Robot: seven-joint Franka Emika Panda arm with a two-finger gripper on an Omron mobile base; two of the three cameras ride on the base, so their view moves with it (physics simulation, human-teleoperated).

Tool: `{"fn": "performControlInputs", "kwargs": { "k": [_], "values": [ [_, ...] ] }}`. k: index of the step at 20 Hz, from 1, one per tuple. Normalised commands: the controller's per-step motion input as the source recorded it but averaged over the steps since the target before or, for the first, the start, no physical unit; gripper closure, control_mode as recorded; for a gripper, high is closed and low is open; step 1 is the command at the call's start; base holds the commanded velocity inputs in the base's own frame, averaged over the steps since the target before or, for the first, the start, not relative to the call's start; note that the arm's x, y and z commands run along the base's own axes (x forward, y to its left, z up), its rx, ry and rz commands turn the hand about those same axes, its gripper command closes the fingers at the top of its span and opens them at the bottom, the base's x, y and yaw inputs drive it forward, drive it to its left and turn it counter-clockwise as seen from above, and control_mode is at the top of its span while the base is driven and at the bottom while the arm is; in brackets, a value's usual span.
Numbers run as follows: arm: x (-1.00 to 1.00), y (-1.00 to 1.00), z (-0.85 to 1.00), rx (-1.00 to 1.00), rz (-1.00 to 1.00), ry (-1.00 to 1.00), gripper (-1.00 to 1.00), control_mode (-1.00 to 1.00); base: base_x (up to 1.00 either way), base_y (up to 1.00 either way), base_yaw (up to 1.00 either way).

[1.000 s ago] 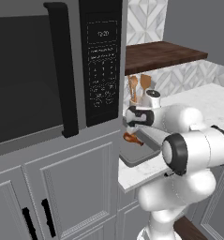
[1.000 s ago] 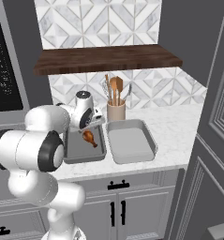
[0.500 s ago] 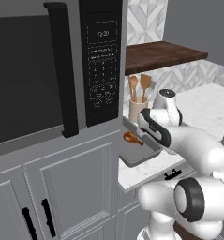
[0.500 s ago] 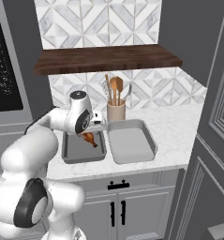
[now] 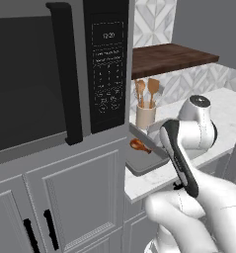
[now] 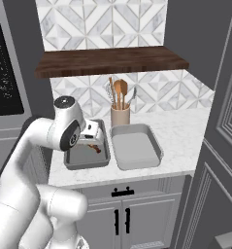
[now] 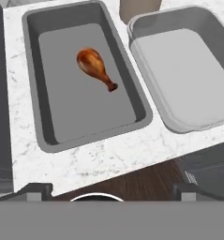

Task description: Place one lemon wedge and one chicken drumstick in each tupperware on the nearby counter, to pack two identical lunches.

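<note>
Your gripper point(image 7: 111, 190) stands with its jaws wide apart and nothing between them, above the front edge of the counter point(image 7: 108, 157).

One chicken drumstick point(image 7: 95, 67) lies in the darker tupperware point(image 7: 48, 136), toward its back half and near the middle of its width, the thick meaty end toward the tray's back wall and the thin bone end pointing toward its front right corner. It touches only the tray floor. The lighter tupperware point(image 7: 179, 124) sits just beside it on the right, the two rims close, and holds nothing that you can see. A beige utensil cup point(image 6: 120, 115) stands behind the two trays, near the counter's back edge.

No lemon wedge appears in these views, so I judge the darker tray half packed and the lighter one not started.

Handling: expect a drumstick to be stiff, light and likely glossy, hence slippery. Take it across the thick end, not the narrow bone. A lemon wedge is probably softer; close on its flat cut faces.
</note>
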Motion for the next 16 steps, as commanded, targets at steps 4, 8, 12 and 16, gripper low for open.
{"fn": "performControlInputs", "kwargs": {
  "k": [4,8,12,16],
  "values": [
    [-0.94,0.0,0.84,0.03,-0.01,-0.07,-1.0,-1.0,0.0,0.0,0.0],
    [-0.92,0.0,0.74,0.0,-0.03,-0.02,-1.0,-1.0,0.0,0.0,0.0],
    [-0.83,0.0,0.58,0.0,0.0,0.0,-1.0,-1.0,0.0,0.0,0.0],
    [-0.44,0.02,0.12,0.01,0.0,-0.03,-1.0,-1.0,0.0,0.0,0.0]
  ]
}}
